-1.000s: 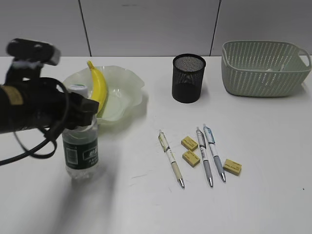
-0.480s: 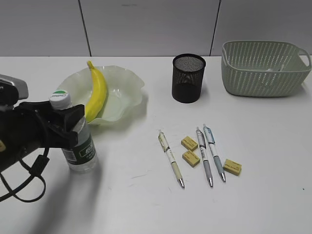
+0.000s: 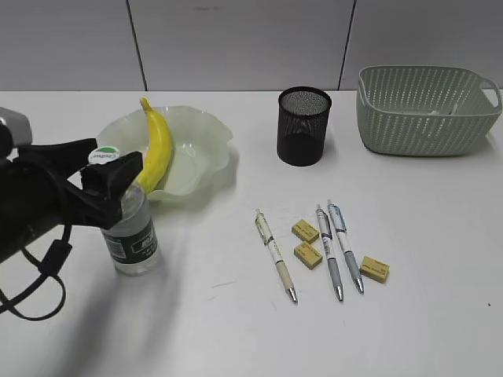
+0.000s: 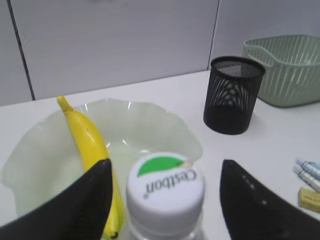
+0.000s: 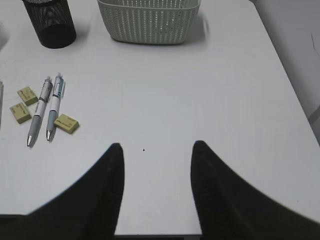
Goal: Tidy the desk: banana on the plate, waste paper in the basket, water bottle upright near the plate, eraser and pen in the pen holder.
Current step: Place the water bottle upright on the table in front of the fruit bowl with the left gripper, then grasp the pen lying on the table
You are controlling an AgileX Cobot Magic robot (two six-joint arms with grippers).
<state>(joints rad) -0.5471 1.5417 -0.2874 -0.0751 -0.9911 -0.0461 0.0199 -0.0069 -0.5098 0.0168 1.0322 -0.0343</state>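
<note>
The water bottle (image 3: 132,236) stands on its base on the desk (image 3: 204,330), just in front of the plate (image 3: 211,135). My left gripper (image 3: 102,162) is open, its jaws either side of the white cap (image 4: 165,187) with a gap on both sides. The banana (image 3: 158,145) lies in the plate. Three pens (image 3: 276,255) and three yellow erasers (image 3: 308,254) lie on the desk in front of the pen holder (image 3: 303,126). The basket (image 3: 424,118) stands at the back right; a pale scrap shows inside it. My right gripper (image 5: 157,146) is open and empty.
The right gripper hangs over bare desk near the front right edge (image 5: 280,75), out of the exterior view. A black cable (image 3: 43,267) trails from my left arm at the front left.
The left gripper has let go of the bottle and now sits open at cap height. The bottle tilted left half a second ago and now stands straighter.
</note>
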